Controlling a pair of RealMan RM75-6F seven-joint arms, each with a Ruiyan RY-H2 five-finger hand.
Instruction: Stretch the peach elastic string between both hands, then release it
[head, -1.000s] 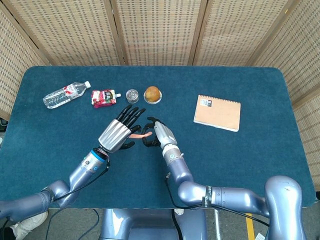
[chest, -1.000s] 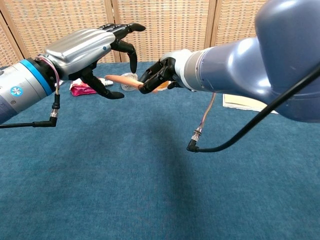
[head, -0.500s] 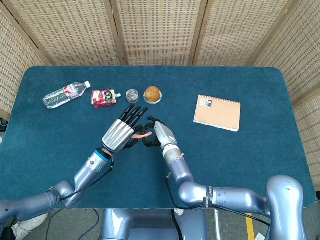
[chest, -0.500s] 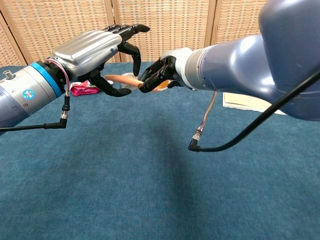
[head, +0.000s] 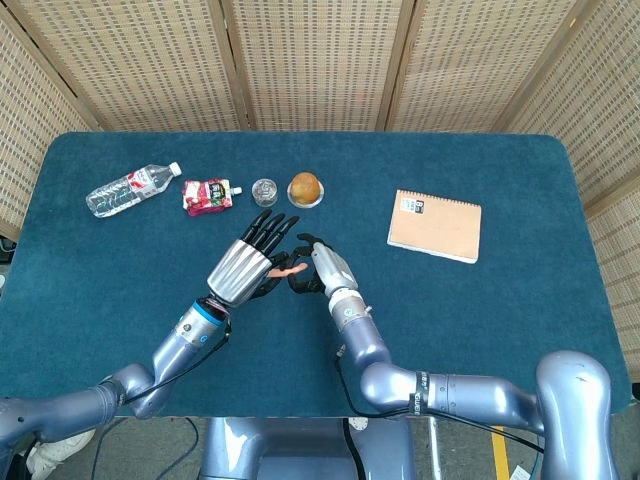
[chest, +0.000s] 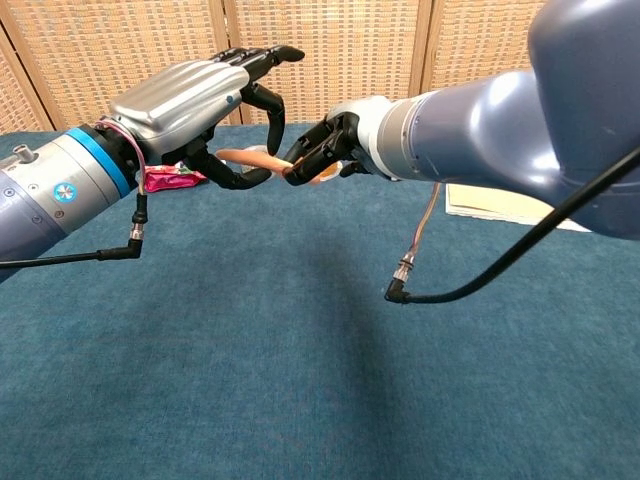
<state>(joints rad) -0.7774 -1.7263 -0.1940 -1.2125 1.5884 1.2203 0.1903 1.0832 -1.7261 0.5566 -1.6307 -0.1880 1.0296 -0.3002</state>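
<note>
The peach elastic string (chest: 262, 160) is up in the air above the middle of the blue bench (head: 480, 300). It sits between the 2 hands, which are very close together. The right hand (head: 322, 268) pinches one end of the string with its fingers (chest: 305, 160) closed tight on it. The left hand (head: 248, 262) is right beside it, with its long fingers (chest: 262, 62) spread out over the string and its thumb under it. I cannot tell if the left hand has a real hold on the string yet, because the fingers hide that spot.

I think the step right now is getting the other end of the string into the left hand. The pulling has not started, since the string looks short and thick. Next, the left hand needs to close on its end, and then both hands should move away from each other to make the string long. If the left hand's hold is weak, the string could slip out.

At the back of the bench there is a water bottle (head: 132, 187) with a red and white label, a red snack pouch (head: 206, 195) and a brown notebook (head: 435, 225) with a small dark tag. The writing on all 3 is too small to read.
</note>
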